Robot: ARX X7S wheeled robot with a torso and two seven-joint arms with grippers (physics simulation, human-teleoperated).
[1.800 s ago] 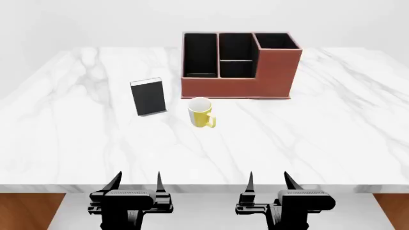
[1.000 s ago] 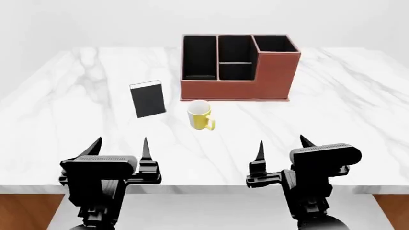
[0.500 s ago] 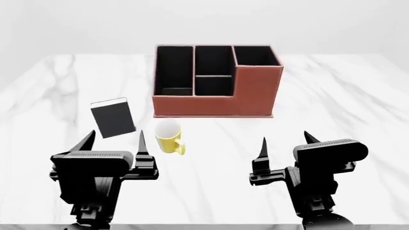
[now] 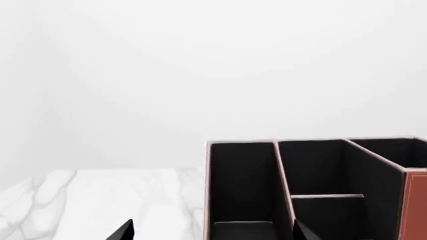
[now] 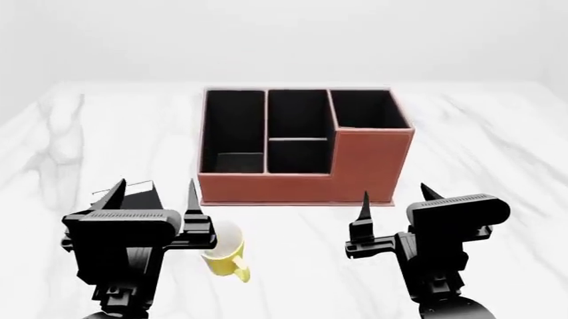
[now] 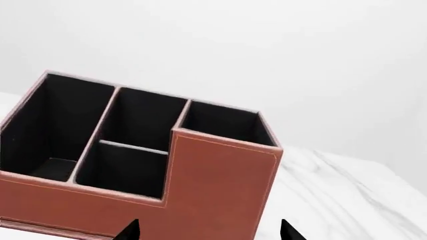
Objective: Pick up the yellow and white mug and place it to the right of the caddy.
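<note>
The yellow and white mug [image 5: 225, 254] stands on the white marble table [image 5: 497, 146], its handle toward me, partly hidden behind my left gripper. The reddish-brown caddy [image 5: 302, 149] with black compartments stands behind it; it also shows in the left wrist view [image 4: 313, 190] and the right wrist view [image 6: 140, 160]. My left gripper [image 5: 153, 194] is open and empty, above and just left of the mug. My right gripper [image 5: 398, 199] is open and empty in front of the caddy's right end. Neither wrist view shows the mug.
A small black upright book [image 5: 135, 193] stands left of the caddy, mostly hidden behind my left gripper. The marble tabletop runs wide to the right of the caddy [image 5: 479, 173] and to the left.
The view has moved forward over the table: caddy, book and mug slid down toward me. Both arms rose from the table edge. The mug now sits right by my left gripper.
</note>
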